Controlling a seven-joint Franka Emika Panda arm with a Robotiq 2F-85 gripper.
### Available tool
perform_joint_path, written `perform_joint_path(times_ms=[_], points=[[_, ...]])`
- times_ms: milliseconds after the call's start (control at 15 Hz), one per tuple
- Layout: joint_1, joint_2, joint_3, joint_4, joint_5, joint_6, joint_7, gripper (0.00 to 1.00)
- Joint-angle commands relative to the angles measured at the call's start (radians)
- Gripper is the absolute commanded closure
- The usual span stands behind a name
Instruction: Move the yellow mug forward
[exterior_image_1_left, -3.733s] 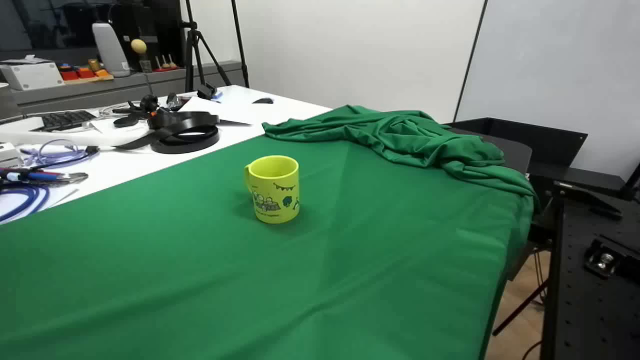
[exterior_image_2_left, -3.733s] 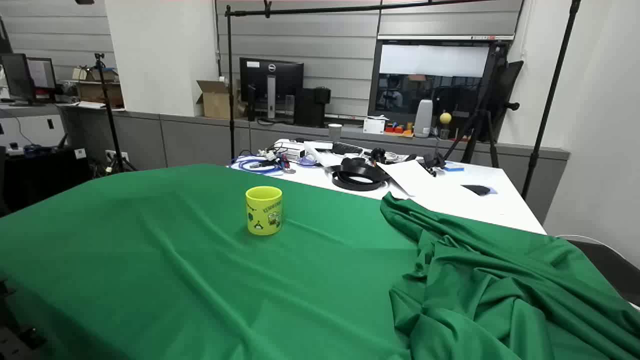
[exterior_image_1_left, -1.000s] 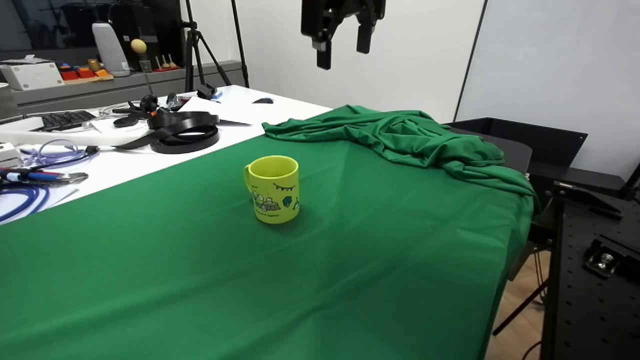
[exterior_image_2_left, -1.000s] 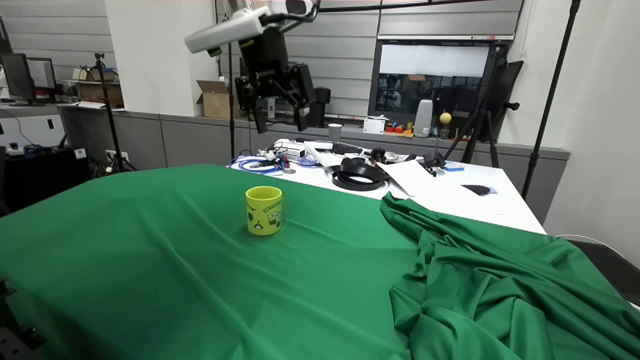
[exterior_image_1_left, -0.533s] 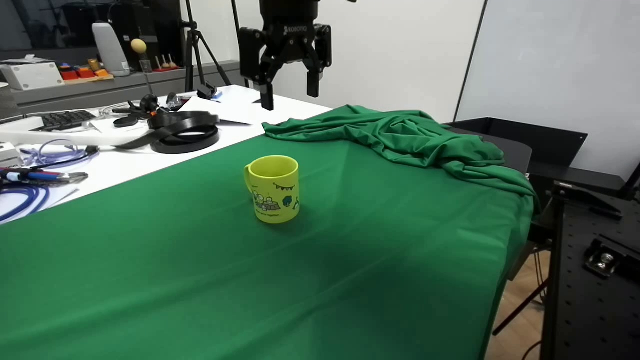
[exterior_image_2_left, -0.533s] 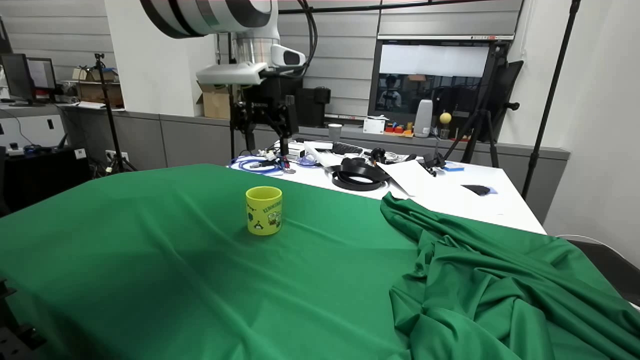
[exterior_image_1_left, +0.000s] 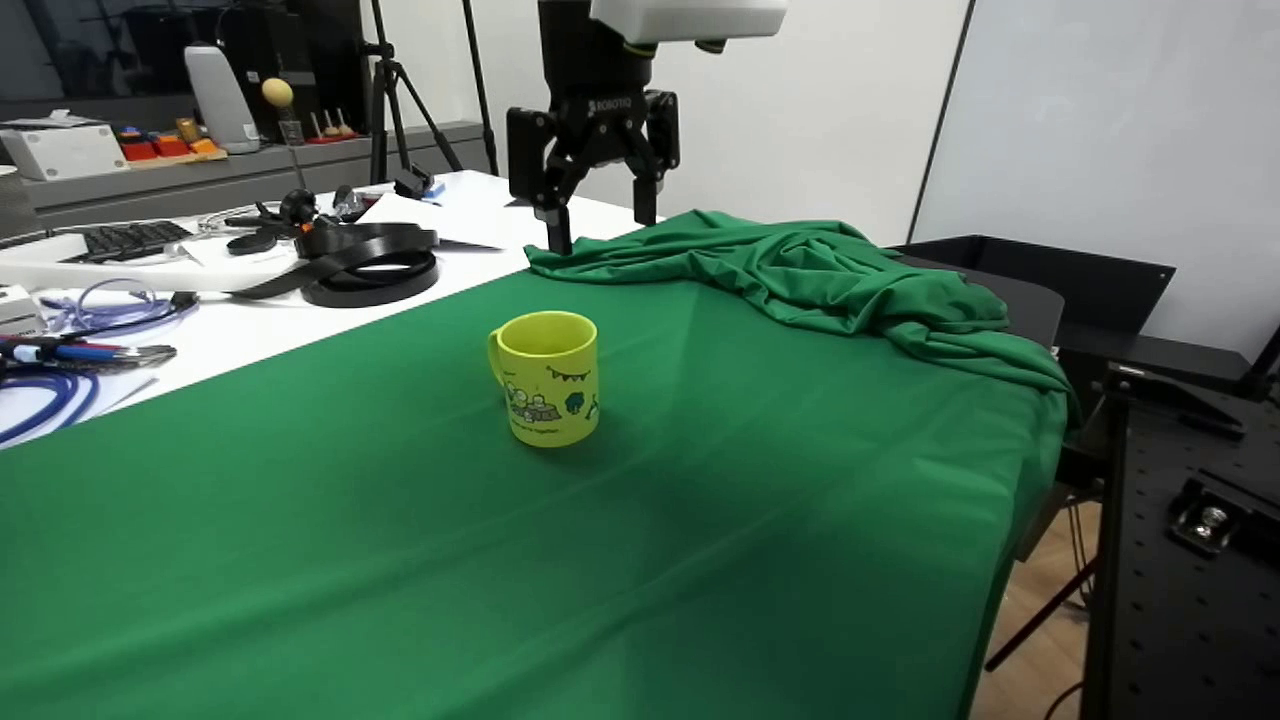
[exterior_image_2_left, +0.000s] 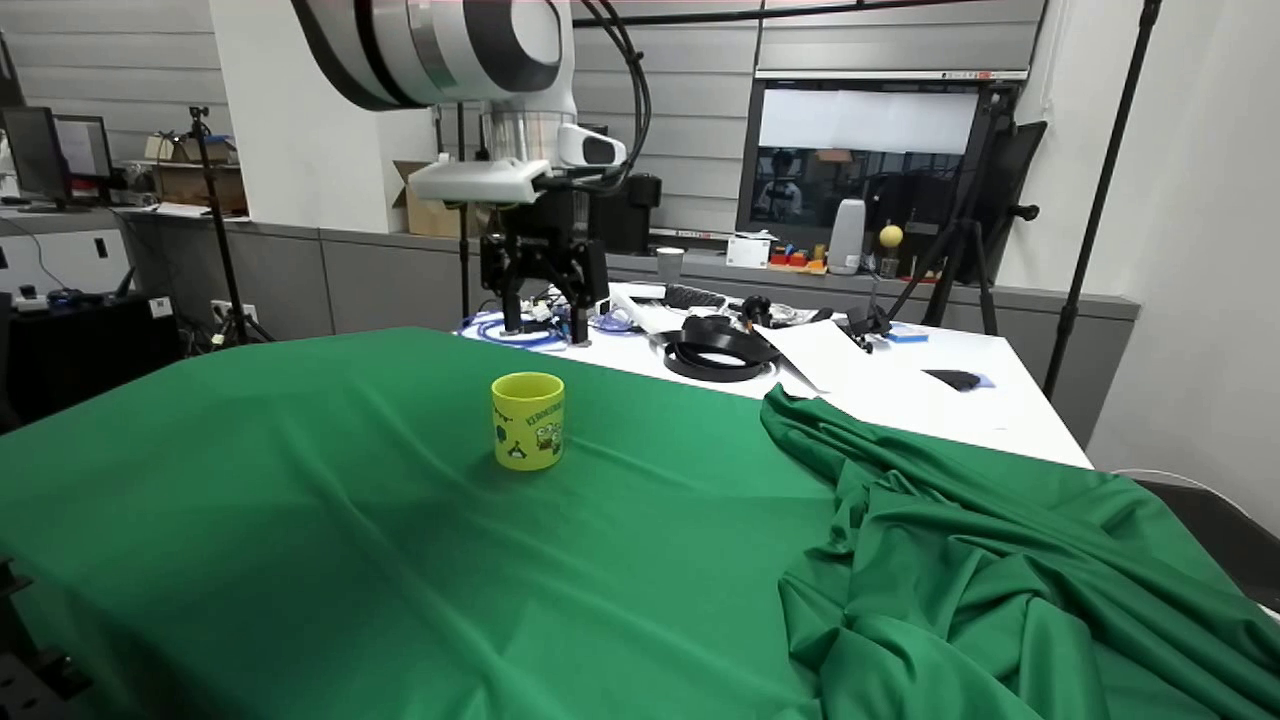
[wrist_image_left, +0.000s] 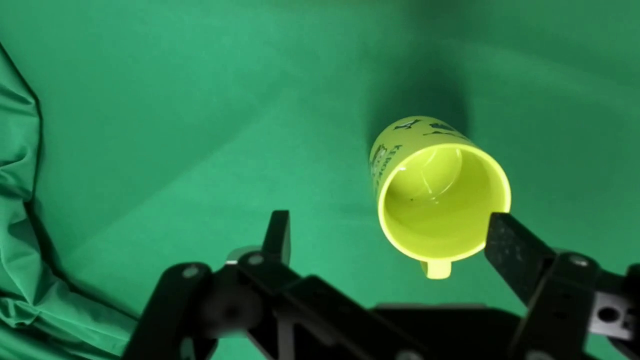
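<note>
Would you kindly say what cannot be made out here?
Handle: hidden by the yellow mug's body in an exterior view.
Rim: partly covered by the jaws in the wrist view.
Lower lettering: too small in an exterior view.
Arm: cut off by the top edge in both exterior views.

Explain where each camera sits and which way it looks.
Exterior view: standing apart, looking over green cloth at yellow mug toward white wall; the hand and a white fitting show.
Exterior view: standing apart, facing mug and window; hand, fitting and arm show.
Wrist view: on the arm, looking down past fingers into the mug.
Both exterior views share mug, cloth and hand.
</note>
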Motion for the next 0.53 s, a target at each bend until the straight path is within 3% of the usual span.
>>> perform_joint_path(times_ms=[0, 467], points=[[0.019, 0.065, -0.030, 0.047, 0.013, -0.006, -0.009, 0.00], [0.048, 0.167, -0.041, 0.103, -0.001, -0.009, -0.006, 0.00]])
